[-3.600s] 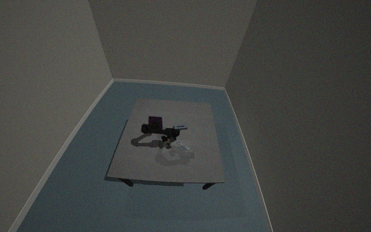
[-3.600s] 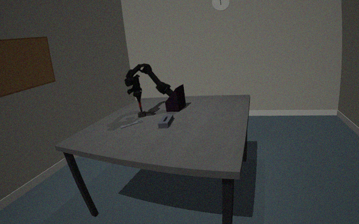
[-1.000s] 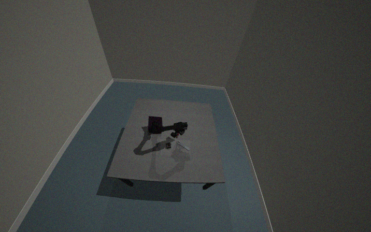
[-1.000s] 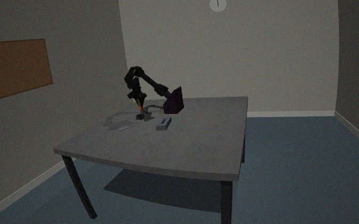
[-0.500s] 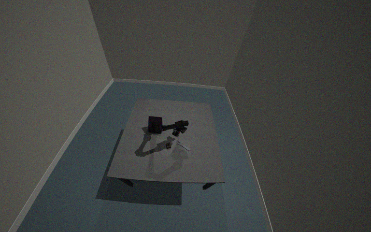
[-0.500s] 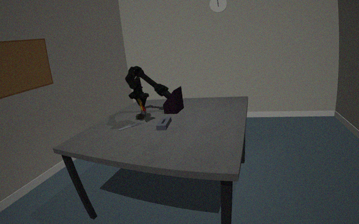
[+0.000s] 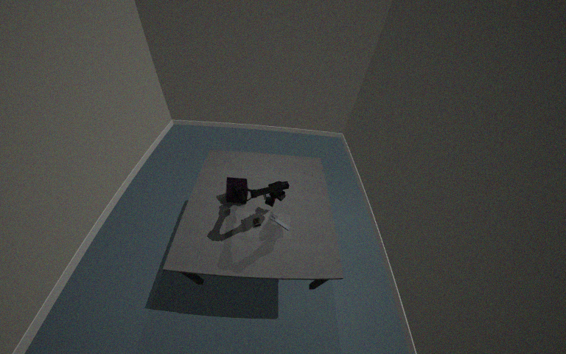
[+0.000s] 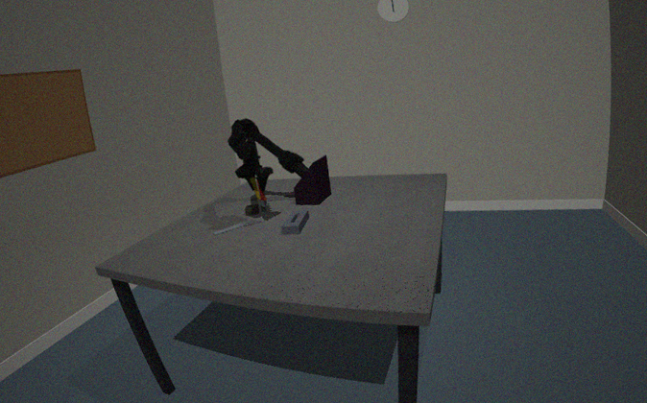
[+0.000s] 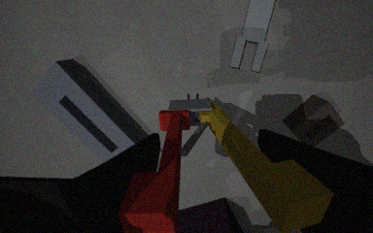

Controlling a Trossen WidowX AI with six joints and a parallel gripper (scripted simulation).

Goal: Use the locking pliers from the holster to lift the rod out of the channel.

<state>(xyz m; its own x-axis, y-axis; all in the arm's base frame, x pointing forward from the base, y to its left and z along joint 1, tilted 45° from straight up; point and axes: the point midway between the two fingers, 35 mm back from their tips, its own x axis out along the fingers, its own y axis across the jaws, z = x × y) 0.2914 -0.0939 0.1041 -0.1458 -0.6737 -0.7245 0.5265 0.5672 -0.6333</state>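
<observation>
- End effector (image 7: 275,198) (image 8: 258,191) (image 9: 209,137): we see it grasping the pliers (image 8: 261,192) (image 9: 170,150) by red and yellow handles, jaws pointing down over the tabletop (image 7: 304,254) (image 8: 350,251) (image 9: 121,29).
- Slotted grey block (image 8: 293,225) (image 9: 80,99): near the pliers, apart.
- Brown open box (image 7: 256,222) (image 9: 313,121): on their other side.
- Pale forked piece (image 7: 280,222) (image 8: 236,227) (image 9: 259,19): lying flat.
- Rod: we can't make it out.

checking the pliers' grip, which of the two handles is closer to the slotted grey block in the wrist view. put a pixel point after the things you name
The red handle (image 9: 167,160), left of the yellow one (image 9: 243,165).
</observation>
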